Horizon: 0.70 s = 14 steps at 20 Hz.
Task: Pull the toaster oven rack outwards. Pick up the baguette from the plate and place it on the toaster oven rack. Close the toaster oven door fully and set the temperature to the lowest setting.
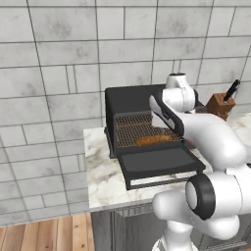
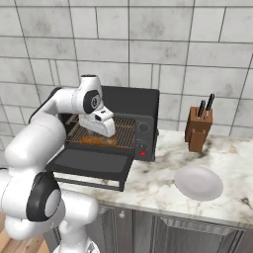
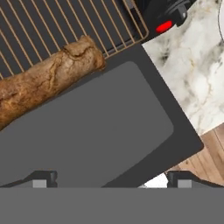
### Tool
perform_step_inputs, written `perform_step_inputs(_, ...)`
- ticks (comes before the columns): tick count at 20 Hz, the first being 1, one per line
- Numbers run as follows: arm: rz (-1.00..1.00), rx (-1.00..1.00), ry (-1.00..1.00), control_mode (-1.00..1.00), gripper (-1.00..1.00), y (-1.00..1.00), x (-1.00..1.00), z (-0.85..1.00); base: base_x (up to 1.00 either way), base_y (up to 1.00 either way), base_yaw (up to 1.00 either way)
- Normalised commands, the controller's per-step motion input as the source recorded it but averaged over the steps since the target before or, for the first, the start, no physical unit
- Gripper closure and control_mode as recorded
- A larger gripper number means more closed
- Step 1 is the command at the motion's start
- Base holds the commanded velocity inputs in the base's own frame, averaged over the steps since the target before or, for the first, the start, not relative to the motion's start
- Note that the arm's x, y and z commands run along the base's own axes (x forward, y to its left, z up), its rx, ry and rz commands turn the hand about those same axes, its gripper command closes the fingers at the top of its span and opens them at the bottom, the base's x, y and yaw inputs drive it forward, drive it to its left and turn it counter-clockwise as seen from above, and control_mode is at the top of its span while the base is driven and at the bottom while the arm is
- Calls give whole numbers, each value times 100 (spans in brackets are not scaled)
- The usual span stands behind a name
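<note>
The black toaster oven [image 1: 132, 98] [image 2: 138, 105] stands on the counter with its door [image 1: 158, 161] [image 2: 93, 161] [image 3: 100, 131] folded down flat. The copper wire rack [image 1: 137, 126] [image 2: 126, 132] [image 3: 65, 26] sits inside the oven, behind the door's hinge. The orange-brown baguette [image 1: 154, 140] [image 2: 94, 141] [image 3: 48, 83] lies along the rack's front edge. My gripper [image 2: 105, 131] [image 3: 111, 181] hovers just above the baguette and the open door. It is open, with nothing between its fingertips [image 3: 41, 180]. The control strip with dark knobs [image 2: 144, 128] and a red light [image 2: 143, 153] [image 3: 164, 26] is on the oven's right side.
An empty white plate [image 2: 198, 182] rests on the marble counter [image 2: 163, 185] [image 3: 197, 78] right of the oven. A brown knife block [image 1: 219, 104] [image 2: 198, 129] stands behind it by the tiled wall. The door's bar handle [image 1: 157, 182] [image 2: 91, 184] reaches the counter's front edge above wooden floor [image 3: 205, 151].
</note>
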Motion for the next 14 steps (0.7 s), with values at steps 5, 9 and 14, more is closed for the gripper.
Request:
perform_step_inputs(5,11,2,-11,-100,-100,12,-1,-12,0,0,0)
perform_step_inputs(9,9,5,-10,-100,-100,4,0,-17,0,0,0)
perform_step_inputs(14,10,3,-9,-100,-100,0,0,-14,0,0,0)
